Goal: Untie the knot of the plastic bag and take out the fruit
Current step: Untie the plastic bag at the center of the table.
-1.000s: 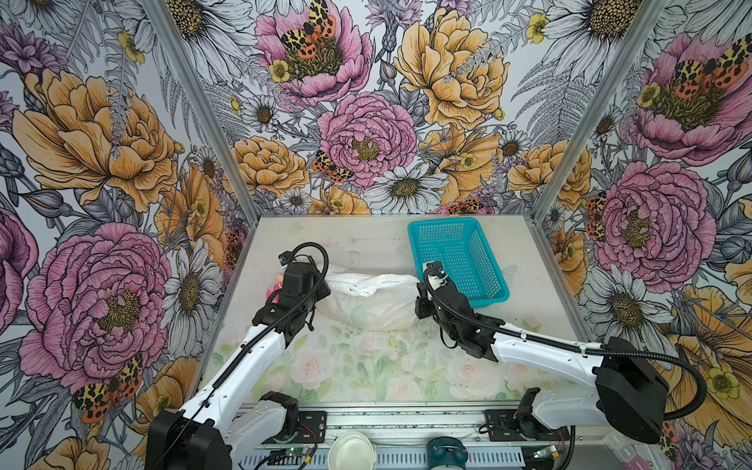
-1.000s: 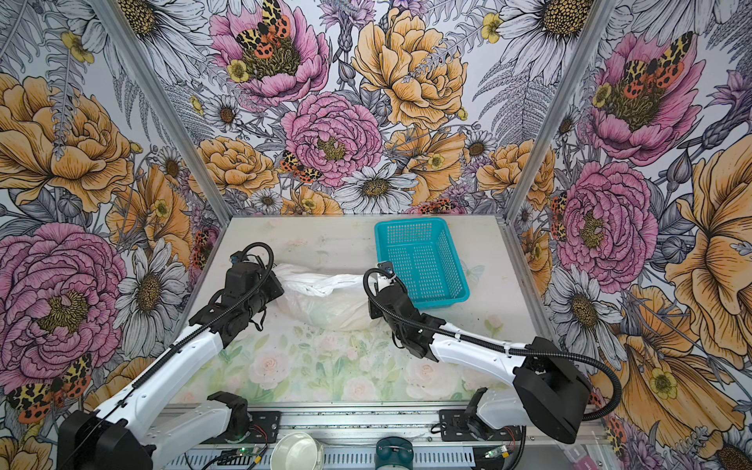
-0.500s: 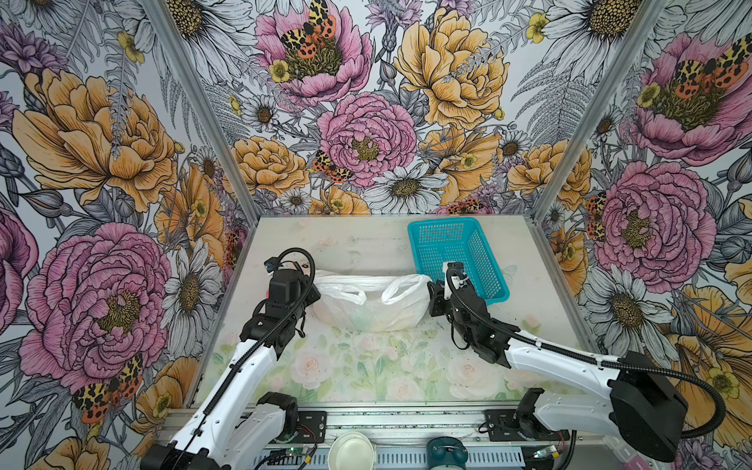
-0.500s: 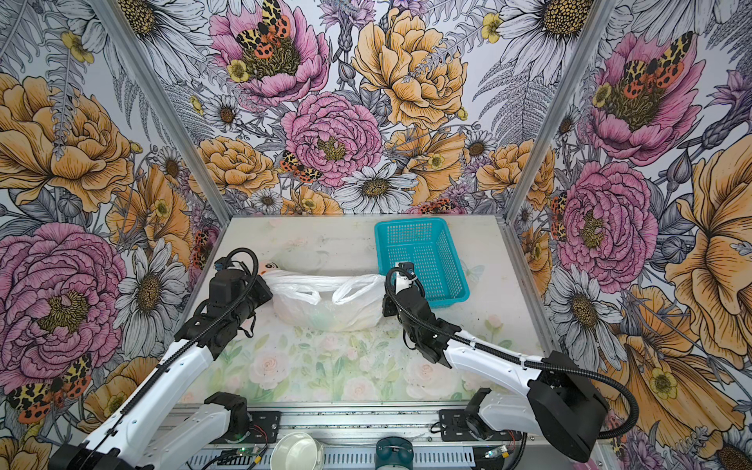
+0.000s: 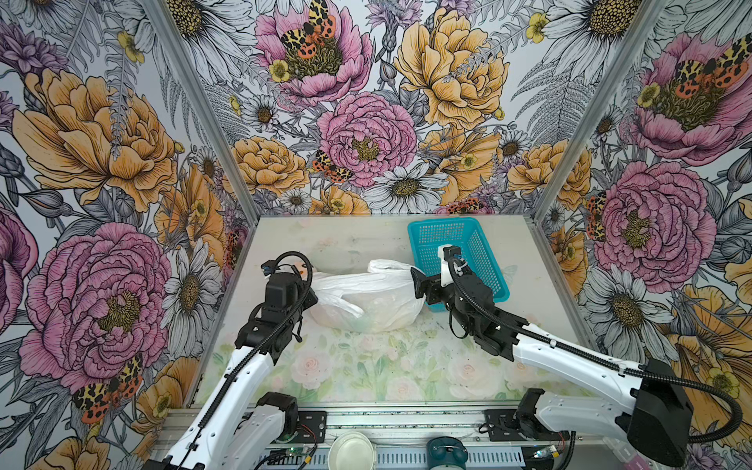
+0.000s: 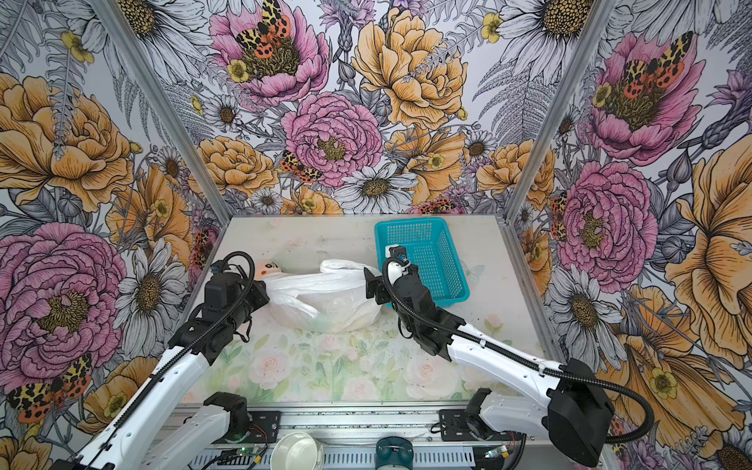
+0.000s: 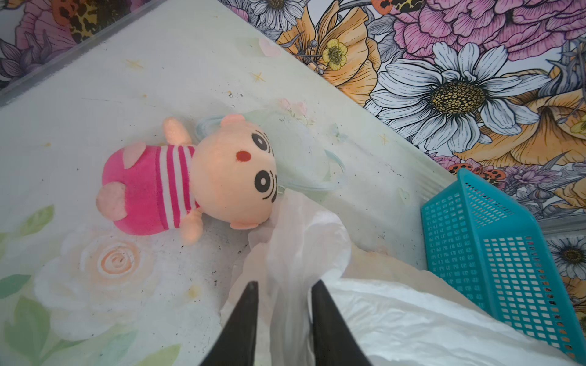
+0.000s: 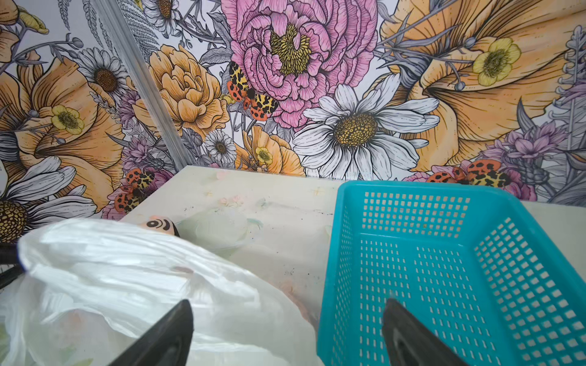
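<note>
- Here, the white plastic bag (image 5: 366,303) lies slumped on its side in the middle of the floral-printed table (image 5: 366,374), between the two robot arms.
- The left tool (image 7: 285,285) sits at the bag's left end with its jaws parted only narrowly. In the left wrist view a strand of the bag's film runs up between its fingers (image 7: 244,317).
- The right tool (image 8: 288,302) is at the bag's right end, spread wide and gripping nothing. One finger hangs over the bag's film and the other over the teal basket (image 5: 443,223).
- In both top views the bag's upper film stretches flat toward the left tool and rises in a loose fold (image 5: 388,266) near the right tool.
- The knot cannot be picked out in any view.
- The fruit is hidden inside the bag, and only pale tints show through the crinkled film.
- The basket stands at the far right of the table, its near corner just beside the bag, with the right arm's wrist above it.
- A pink-striped plush doll (image 7: 177,180) lies on the table beyond the bag's left end, its head just beside the film.
</note>
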`<state>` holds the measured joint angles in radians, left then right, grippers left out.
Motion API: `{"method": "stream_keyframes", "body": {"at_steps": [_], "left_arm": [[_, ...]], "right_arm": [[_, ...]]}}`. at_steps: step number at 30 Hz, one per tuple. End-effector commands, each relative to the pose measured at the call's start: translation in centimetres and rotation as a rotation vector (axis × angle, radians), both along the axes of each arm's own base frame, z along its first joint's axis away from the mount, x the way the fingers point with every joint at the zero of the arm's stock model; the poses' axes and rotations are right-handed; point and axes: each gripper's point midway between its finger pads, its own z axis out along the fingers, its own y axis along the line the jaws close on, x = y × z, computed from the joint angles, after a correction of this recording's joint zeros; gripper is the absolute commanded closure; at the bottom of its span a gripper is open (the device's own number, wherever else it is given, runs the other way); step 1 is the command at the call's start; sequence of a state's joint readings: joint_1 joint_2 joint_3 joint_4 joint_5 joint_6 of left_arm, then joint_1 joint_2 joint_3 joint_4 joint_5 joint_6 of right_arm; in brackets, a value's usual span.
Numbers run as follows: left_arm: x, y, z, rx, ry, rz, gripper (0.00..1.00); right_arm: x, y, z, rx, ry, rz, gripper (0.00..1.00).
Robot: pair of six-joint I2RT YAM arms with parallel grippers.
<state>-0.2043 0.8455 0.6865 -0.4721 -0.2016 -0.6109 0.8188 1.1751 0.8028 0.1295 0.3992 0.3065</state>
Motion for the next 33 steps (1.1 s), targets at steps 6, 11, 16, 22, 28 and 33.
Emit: {"method": "stream_keyframes", "body": {"at_steps": [6, 11, 16, 22, 28, 33], "left_arm": [[-1.9, 1.0, 2.9, 0.019, -0.104, 0.018, 0.14], [-3.6, 1.6, 4.6, 0.022, -0.2, 0.033, 0.01], [-4.8, 1.0, 4.9, 0.059, -0.255, 0.012, 0.01], [-6.2, -0.6, 4.5, 0.15, -0.303, -0.042, 0.01], [-6.7, -2.5, 4.7, 0.205, -0.321, -0.102, 0.01], [-6.5, -5.1, 4.2, 0.248, -0.304, -0.207, 0.01]], "right_arm": [[0.5, 1.4, -0.9, -0.115, 0.068, 0.015, 0.01], [-0.1, 3.8, -1.1, -0.216, 0.028, 0.098, 0.01], [-1.1, 5.4, -0.3, -0.283, -0.036, 0.168, 0.01], [0.9, 5.7, -1.3, -0.37, -0.027, 0.097, 0.0], [2.9, 7.7, -1.7, -0.41, -0.009, 0.098, 0.0], [4.9, 8.0, -1.6, -0.41, -0.002, 0.057, 0.15]]}}
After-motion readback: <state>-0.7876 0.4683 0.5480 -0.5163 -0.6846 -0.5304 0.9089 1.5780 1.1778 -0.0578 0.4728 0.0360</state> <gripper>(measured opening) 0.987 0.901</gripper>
